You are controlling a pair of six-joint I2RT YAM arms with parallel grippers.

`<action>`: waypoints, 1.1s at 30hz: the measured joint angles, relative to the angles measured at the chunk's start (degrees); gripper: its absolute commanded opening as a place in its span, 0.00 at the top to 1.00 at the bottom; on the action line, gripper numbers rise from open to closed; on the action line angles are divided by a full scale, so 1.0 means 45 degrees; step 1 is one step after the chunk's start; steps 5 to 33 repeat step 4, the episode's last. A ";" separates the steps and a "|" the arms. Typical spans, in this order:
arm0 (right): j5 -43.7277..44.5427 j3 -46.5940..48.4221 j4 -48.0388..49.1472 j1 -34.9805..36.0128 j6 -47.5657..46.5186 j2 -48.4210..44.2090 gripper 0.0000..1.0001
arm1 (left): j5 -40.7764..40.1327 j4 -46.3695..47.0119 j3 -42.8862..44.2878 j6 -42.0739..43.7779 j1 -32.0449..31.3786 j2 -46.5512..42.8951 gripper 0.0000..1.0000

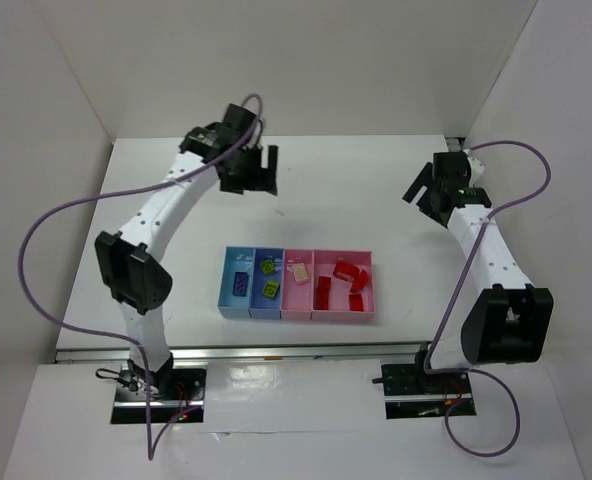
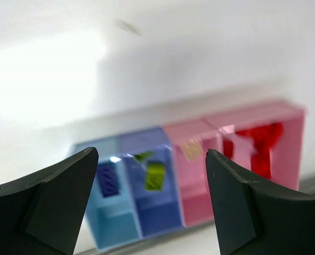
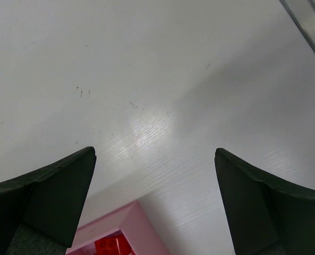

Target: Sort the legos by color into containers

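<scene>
Left gripper (image 1: 263,168): black, two-finger; jaws spread, nothing held; behind the row of shallow plastic trays (image 1: 296,316).
Right gripper (image 1: 423,190): jaws spread, empty; behind-right of the row.
Small plastic legos (image 1: 348,270): all inside the row, grouped by colour.
Risk: row nudged, legos spilled, if an arm is swept low on retreat.

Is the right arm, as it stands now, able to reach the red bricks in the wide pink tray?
Probably yes. The right hand is open and empty above the table, just beyond the wide pink tray, and nothing lies between it and the red bricks; the tray is open on top.
</scene>
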 measured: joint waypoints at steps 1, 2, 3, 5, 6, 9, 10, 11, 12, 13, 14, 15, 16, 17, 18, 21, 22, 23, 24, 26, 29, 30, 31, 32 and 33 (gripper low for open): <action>0.0034 0.0005 0.0039 0.0000 -0.0073 0.0087 0.00 | -0.0267 0.0117 -0.0044 -0.0049 0.0529 -0.0209 0.07; 0.0063 0.0005 0.0102 0.0000 -0.0146 0.0175 0.00 | -0.0573 0.0291 -0.0194 -0.0083 0.1044 -0.0471 0.07; 0.0097 0.0005 0.0170 0.0000 -0.0209 0.0228 0.00 | -0.0777 0.0355 -0.0369 -0.0092 0.1438 -0.0724 0.07; 0.0107 0.0005 0.0233 0.0000 -0.0248 0.0272 0.00 | -0.0913 0.0359 -0.0578 -0.0083 0.1758 -0.0962 0.07; 0.0107 0.0005 0.0233 0.0000 -0.0248 0.0272 0.00 | -0.0913 0.0359 -0.0578 -0.0083 0.1758 -0.0962 0.07; 0.0107 0.0005 0.0233 0.0000 -0.0248 0.0272 0.00 | -0.0913 0.0359 -0.0578 -0.0083 0.1758 -0.0962 0.07; 0.0107 0.0005 0.0233 0.0000 -0.0248 0.0272 0.00 | -0.0913 0.0359 -0.0578 -0.0083 0.1758 -0.0962 0.07; 0.0107 0.0005 0.0233 0.0000 -0.0248 0.0272 0.00 | -0.0913 0.0359 -0.0578 -0.0083 0.1758 -0.0962 0.07; 0.0107 0.0005 0.0233 0.0000 -0.0248 0.0272 0.00 | -0.0913 0.0359 -0.0578 -0.0083 0.1758 -0.0962 0.07; 0.0107 0.0005 0.0233 0.0000 -0.0248 0.0272 0.00 | -0.0913 0.0359 -0.0578 -0.0083 0.1758 -0.0962 0.07; 0.0107 0.0005 0.0233 0.0000 -0.0248 0.0272 0.00 | -0.0913 0.0359 -0.0578 -0.0083 0.1758 -0.0962 0.07; 0.0107 0.0005 0.0233 0.0000 -0.0248 0.0272 0.00 | -0.0913 0.0359 -0.0578 -0.0083 0.1758 -0.0962 0.07; 0.0107 0.0005 0.0233 0.0000 -0.0248 0.0272 0.00 | -0.0913 0.0359 -0.0578 -0.0083 0.1758 -0.0962 0.07; 0.0107 0.0005 0.0233 0.0000 -0.0248 0.0272 0.00 | -0.0913 0.0359 -0.0578 -0.0083 0.1758 -0.0962 0.07; 0.0107 0.0005 0.0233 0.0000 -0.0248 0.0272 0.00 | -0.0913 0.0359 -0.0578 -0.0083 0.1758 -0.0962 0.07; 0.0107 0.0005 0.0233 0.0000 -0.0248 0.0272 0.00 | -0.0913 0.0359 -0.0578 -0.0083 0.1758 -0.0962 0.07; 0.0107 0.0005 0.0233 0.0000 -0.0248 0.0272 0.00 | -0.0913 0.0359 -0.0578 -0.0083 0.1758 -0.0962 0.07; 0.0107 0.0005 0.0233 0.0000 -0.0248 0.0272 0.00 | -0.0913 0.0359 -0.0578 -0.0083 0.1758 -0.0962 0.07; 0.0107 0.0005 0.0233 0.0000 -0.0248 0.0272 0.00 | -0.0913 0.0359 -0.0578 -0.0083 0.1758 -0.0962 0.07; 0.0107 0.0005 0.0233 0.0000 -0.0248 0.0272 0.00 | -0.0913 0.0359 -0.0578 -0.0083 0.1758 -0.0962 0.07; 0.0107 0.0005 0.0233 0.0000 -0.0248 0.0272 0.00 | -0.0913 0.0359 -0.0578 -0.0083 0.1758 -0.0962 0.07; 0.0107 0.0005 0.0233 0.0000 -0.0248 0.0272 0.00 | -0.0913 0.0359 -0.0578 -0.0083 0.1758 -0.0962 0.07; 0.0107 0.0005 0.0233 0.0000 -0.0248 0.0272 0.00 | -0.0913 0.0359 -0.0578 -0.0083 0.1758 -0.0962 0.07; 0.0107 0.0005 0.0233 0.0000 -0.0248 0.0272 0.00 | -0.0913 0.0359 -0.0578 -0.0083 0.1758 -0.0962 0.07; 0.0107 0.0005 0.0233 0.0000 -0.0248 0.0272 0.00 | -0.0913 0.0359 -0.0578 -0.0083 0.1758 -0.0962 0.07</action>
